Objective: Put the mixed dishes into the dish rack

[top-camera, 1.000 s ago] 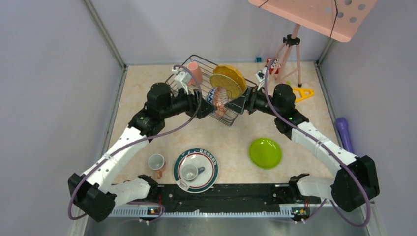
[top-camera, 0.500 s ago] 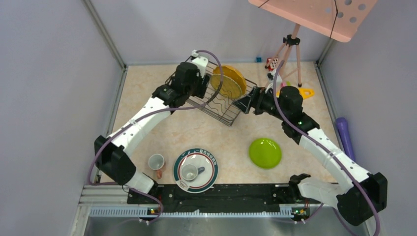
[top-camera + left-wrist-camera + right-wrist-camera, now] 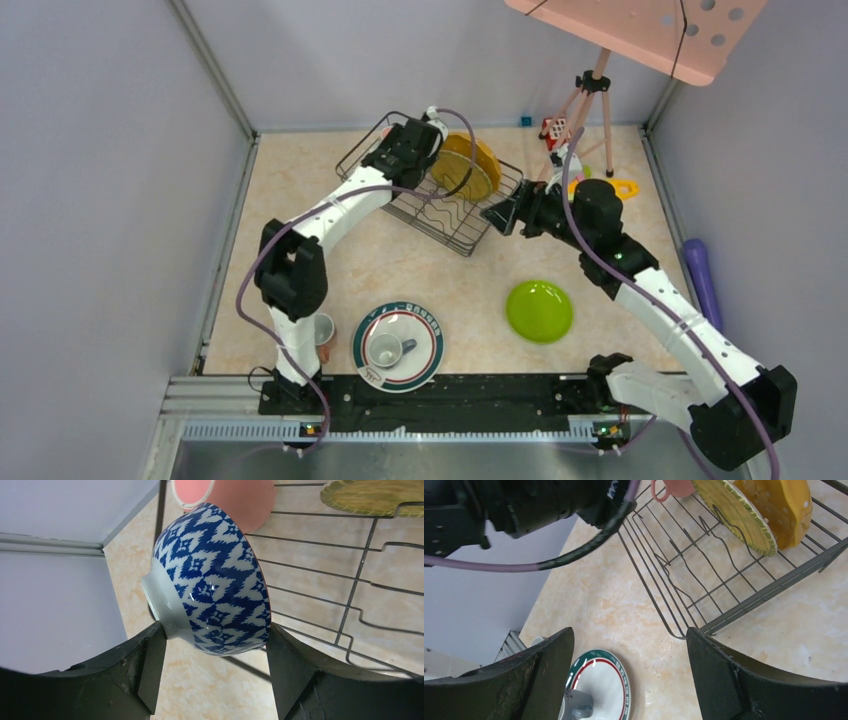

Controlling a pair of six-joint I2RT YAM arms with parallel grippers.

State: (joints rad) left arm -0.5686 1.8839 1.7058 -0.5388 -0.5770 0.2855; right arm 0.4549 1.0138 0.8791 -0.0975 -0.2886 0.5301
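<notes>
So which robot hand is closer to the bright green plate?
Right. The right gripper sits by the dish rack's front corner, just beyond the lime green plate. The left gripper is farther, over the rack, holding the bowl.

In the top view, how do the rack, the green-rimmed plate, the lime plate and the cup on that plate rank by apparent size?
Largest to smallest:
1. rack
2. green-rimmed plate
3. lime plate
4. cup

"Where are the yellow plates?"
"Standing up in the dish rack."
"And the lime green plate?"
"Flat on the table, right of the green-rimmed plate with a white cup on it."
</notes>
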